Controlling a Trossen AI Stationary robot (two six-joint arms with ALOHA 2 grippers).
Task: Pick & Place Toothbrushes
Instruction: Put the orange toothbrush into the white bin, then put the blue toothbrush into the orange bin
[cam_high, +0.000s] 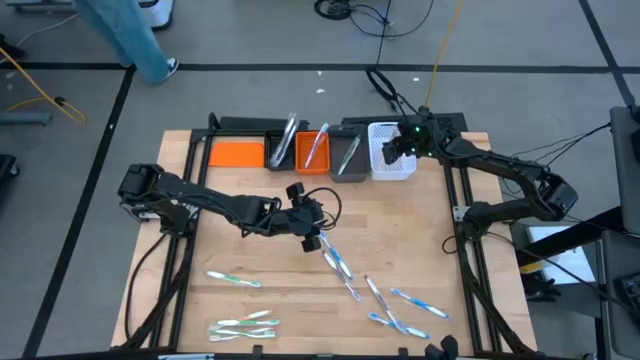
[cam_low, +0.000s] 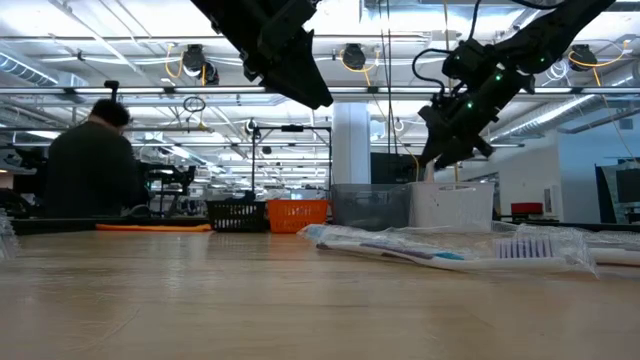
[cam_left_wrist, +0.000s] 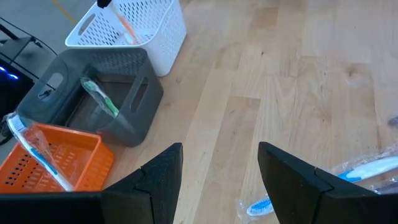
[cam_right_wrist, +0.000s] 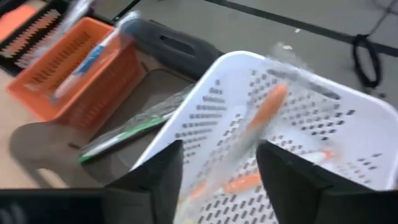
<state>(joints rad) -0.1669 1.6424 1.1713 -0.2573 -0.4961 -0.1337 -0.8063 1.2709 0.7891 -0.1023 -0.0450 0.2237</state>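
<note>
Pale wood planks make up the table (cam_high: 240, 330), and the scene reads across it from nine o'clock toward three in the high view. At about seven o'clock lie the leftmost loose toothbrushes (cam_high: 234, 279), green-accented ones in clear wrappers, with a small cluster (cam_high: 243, 326) just below them near the front edge. The left arm reaches in from nine o'clock toward the middle, and the left gripper (cam_high: 311, 240) hovers just above the top end of a diagonal scatter of blue-accented brushes (cam_high: 340, 265); its fingers (cam_left_wrist: 160, 180) stand spread apart with nothing between them, bare wood showing in the gap. That scatter runs on toward five o'clock, ending in a few blue-striped brushes (cam_high: 412, 302).

Along the twelve o'clock edge stands a row of bins. From nine toward three: a flat orange lid or tray (cam_high: 236, 153), a dark bin (cam_high: 282, 148) with a pale brush leaning in it, an orange basket (cam_left_wrist: 59, 163) holding a blue-accented brush (cam_left_wrist: 36, 151), a grey bin (cam_left_wrist: 111, 93) with a green brush (cam_left_wrist: 101, 98) inside, and a white perforated basket (cam_right_wrist: 323, 149) holding orange-pink brushes (cam_right_wrist: 267, 109).

The right arm comes from three o'clock, and the right gripper (cam_high: 400, 147) hangs over the white basket. Its fingers (cam_right_wrist: 155, 177) are parted and grasp nothing. Beyond the table, at about ten o'clock in the low view, a person (cam_low: 88, 160) in dark clothing is seen.
</note>
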